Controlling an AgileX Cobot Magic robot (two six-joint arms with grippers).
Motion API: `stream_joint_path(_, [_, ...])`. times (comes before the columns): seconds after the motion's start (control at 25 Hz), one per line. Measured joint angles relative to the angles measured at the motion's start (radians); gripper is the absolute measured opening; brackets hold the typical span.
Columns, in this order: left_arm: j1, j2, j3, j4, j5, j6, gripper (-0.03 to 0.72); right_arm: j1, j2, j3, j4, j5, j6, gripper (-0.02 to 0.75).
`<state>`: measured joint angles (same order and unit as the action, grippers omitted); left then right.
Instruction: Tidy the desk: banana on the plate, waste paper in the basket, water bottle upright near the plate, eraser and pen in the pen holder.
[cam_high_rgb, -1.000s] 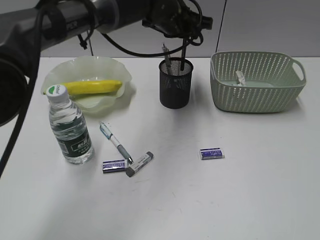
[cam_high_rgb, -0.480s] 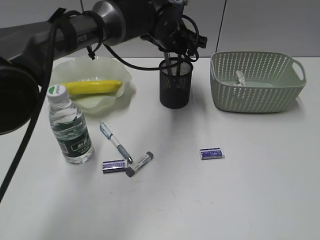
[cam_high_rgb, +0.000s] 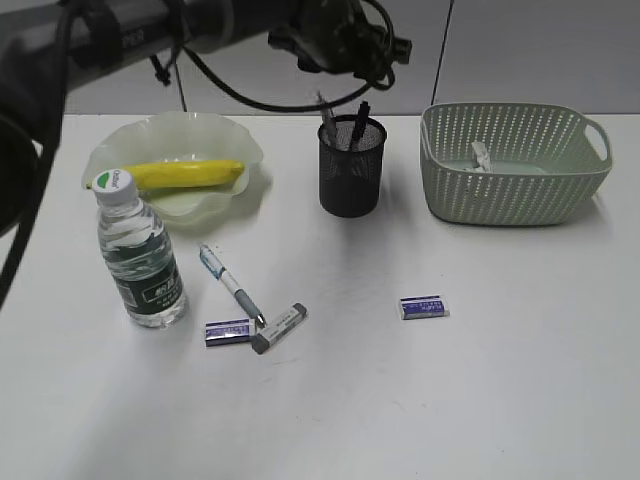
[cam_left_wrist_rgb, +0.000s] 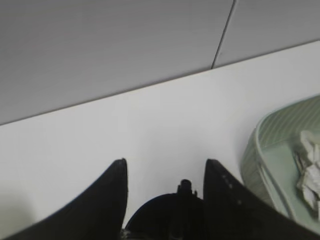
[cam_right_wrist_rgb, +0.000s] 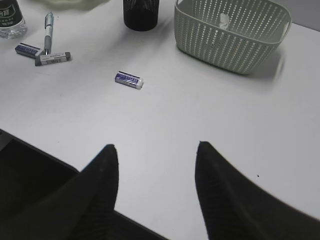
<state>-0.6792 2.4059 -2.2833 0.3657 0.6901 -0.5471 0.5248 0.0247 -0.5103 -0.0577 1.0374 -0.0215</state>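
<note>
My left gripper (cam_high_rgb: 346, 60) hangs open just above the black mesh pen holder (cam_high_rgb: 351, 166). Two pens (cam_high_rgb: 360, 113) stand in the holder. In the left wrist view the left gripper (cam_left_wrist_rgb: 165, 162) has its jaws apart, with a pen top (cam_left_wrist_rgb: 185, 185) below and between them, untouched. The banana (cam_high_rgb: 186, 173) lies on the wavy green plate (cam_high_rgb: 236, 140). The water bottle (cam_high_rgb: 141, 255) stands upright in front of the plate. Another pen (cam_high_rgb: 232, 285) and three erasers (cam_high_rgb: 228, 331) (cam_high_rgb: 279, 327) (cam_high_rgb: 424, 307) lie on the desk. Waste paper (cam_high_rgb: 481, 155) sits in the basket (cam_high_rgb: 515, 190). My right gripper (cam_right_wrist_rgb: 157, 147) is open and empty.
The left arm reaches in from the upper left, over the plate. In the right wrist view the lone eraser (cam_right_wrist_rgb: 129, 79) lies ahead on the left, and the basket (cam_right_wrist_rgb: 230, 35) stands far right. A wall rises behind the desk.
The left gripper dipped to the pen holder, opened, and lifted a little. The pen it carried now stands in the holder. The right gripper has not moved.
</note>
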Motion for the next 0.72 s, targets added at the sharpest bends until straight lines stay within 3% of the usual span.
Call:
stream_joint_path(0.36, [-0.014,-0.217,0.0,0.0,0.275,0.014,0.373,0.0,0.0,0.0,0.0,0.0,0.0,0.403])
stream_joint_path(0.52, [-0.015,-0.334,0.0,-0.044,0.464,0.093,0.373,0.0,0.0,0.0,0.0,0.0,0.0,0.403])
stream_joint_path(0.72, [-0.015,-0.495,0.008,-0.141,0.524,0.21,0.373,0.0,0.0,0.0,0.0,0.0,0.0,0.403])
